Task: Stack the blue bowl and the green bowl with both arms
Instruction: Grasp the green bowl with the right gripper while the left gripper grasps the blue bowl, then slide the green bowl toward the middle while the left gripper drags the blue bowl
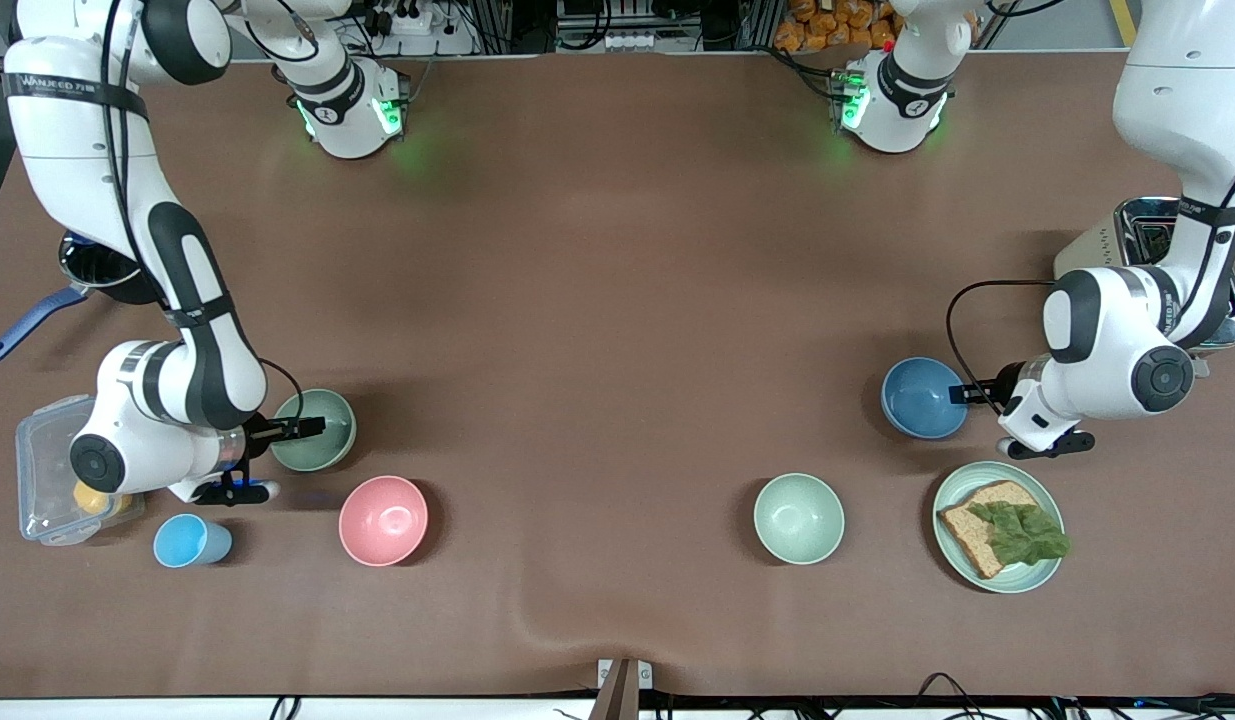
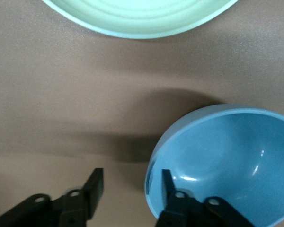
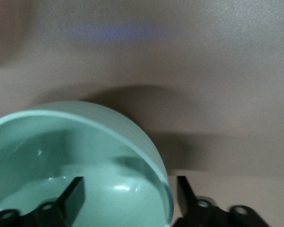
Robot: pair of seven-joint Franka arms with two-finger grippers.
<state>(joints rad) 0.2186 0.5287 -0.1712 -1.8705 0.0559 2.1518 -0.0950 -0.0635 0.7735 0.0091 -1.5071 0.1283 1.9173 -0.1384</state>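
The sage-green bowl (image 1: pixel 322 450) stands toward the right arm's end of the table. My right gripper (image 1: pixel 312 428) is open with its fingers straddling that bowl's rim. In the right wrist view one finger (image 3: pixel 75 193) is inside the green bowl (image 3: pixel 85 146) and the other is outside it. The blue bowl (image 1: pixel 917 402) stands toward the left arm's end. My left gripper (image 1: pixel 964 392) is open and straddles its rim. In the left wrist view one finger (image 2: pixel 167 182) is inside the blue bowl (image 2: pixel 227 151) and the other is outside.
A pink bowl (image 1: pixel 383 520) and a paler mint bowl (image 1: pixel 799 518) stand nearer the front camera. A green plate (image 1: pixel 952 555) with bread lies beside the blue bowl. A light-blue cup (image 1: pixel 190 541), a clear container (image 1: pixel 47 450), a pan (image 1: pixel 97 270) and a toaster (image 1: pixel 1142 230) stand at the table's ends.
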